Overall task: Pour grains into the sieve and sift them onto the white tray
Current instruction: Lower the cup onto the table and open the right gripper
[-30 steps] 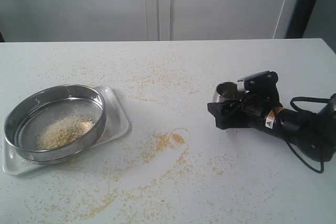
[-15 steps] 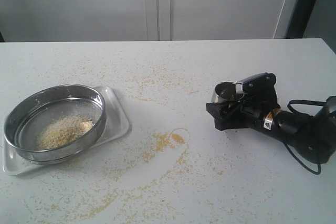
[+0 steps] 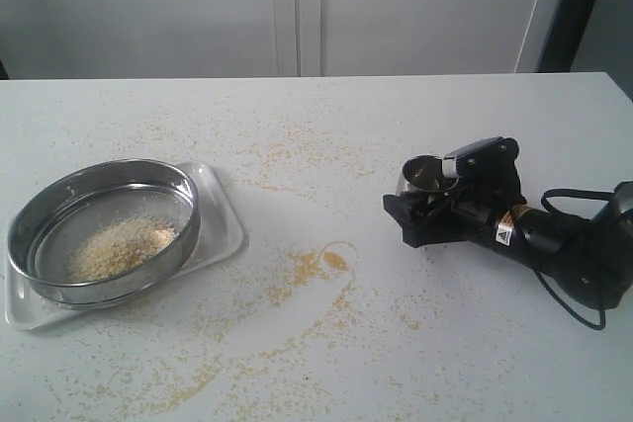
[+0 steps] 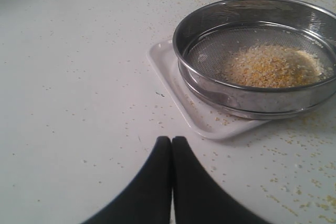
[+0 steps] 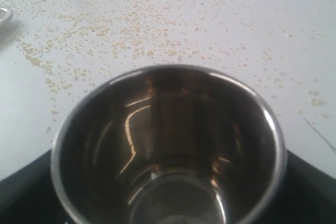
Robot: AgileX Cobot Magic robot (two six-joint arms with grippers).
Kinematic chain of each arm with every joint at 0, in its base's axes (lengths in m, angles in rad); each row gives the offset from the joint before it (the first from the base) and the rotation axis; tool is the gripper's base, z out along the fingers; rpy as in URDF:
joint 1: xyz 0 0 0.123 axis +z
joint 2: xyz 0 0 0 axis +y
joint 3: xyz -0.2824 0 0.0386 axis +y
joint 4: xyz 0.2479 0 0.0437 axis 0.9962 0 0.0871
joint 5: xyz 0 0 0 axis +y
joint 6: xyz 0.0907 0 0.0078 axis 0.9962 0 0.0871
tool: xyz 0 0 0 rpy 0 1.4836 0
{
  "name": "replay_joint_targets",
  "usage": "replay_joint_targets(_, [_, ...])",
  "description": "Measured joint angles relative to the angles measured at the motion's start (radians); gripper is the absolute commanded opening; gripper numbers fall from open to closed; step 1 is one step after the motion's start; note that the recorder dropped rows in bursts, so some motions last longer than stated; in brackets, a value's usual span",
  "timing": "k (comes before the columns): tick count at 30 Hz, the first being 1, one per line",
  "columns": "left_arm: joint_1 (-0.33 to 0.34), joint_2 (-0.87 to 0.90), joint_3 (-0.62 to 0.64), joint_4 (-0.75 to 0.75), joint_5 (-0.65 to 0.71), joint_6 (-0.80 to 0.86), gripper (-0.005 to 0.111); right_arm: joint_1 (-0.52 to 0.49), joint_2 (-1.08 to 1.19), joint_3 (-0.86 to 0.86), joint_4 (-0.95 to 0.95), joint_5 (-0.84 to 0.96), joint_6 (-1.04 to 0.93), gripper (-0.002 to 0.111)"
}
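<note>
Yellow-beige grains point(image 3: 119, 247) in a shiny silver sieve point(image 3: 188, 219) on a white tray point(image 3: 223, 229); white tabletop point(image 3: 396, 126) speckled golden; black right gripper point(image 3: 425, 202), silver cup point(image 3: 425, 173).

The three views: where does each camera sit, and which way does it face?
Exterior view: off the arms, above the table, facing a pale wall; shows the right gripper around the steel cup.
Left wrist view: on the left arm, low, facing the sieve on the white tray; the shut left gripper shows.
Right wrist view: on the right arm, looking into the empty steel cup; dark gripper parts frame it.
Shared: exterior and left wrist both show the sieve holding grains.
</note>
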Motion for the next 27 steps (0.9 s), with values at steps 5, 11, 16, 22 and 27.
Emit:
replay_joint_targets(5, [0.0,0.0,0.0,0.0,0.0,0.0,0.001,0.0,-0.011,0.0,-0.016,0.0,0.0,0.083])
replay_joint_targets(11, [0.0,0.0,0.0,0.0,0.0,0.0,0.001,0.0,-0.046,0.0,-0.02,0.0,0.017,0.083])
replay_joint_targets(16, [0.0,0.0,0.0,0.0,0.0,0.0,0.001,0.0,-0.081,0.0,-0.031,0.006,0.049,0.083])
replay_joint_targets(22, [0.0,0.0,0.0,0.0,0.0,0.0,0.001,0.0,-0.117,0.0,-0.06,0.006,0.077,0.083])
replay_joint_targets(27, [0.0,0.0,0.0,0.0,0.0,0.0,0.001,0.0,-0.152,0.0,-0.073,0.018,0.1,0.083])
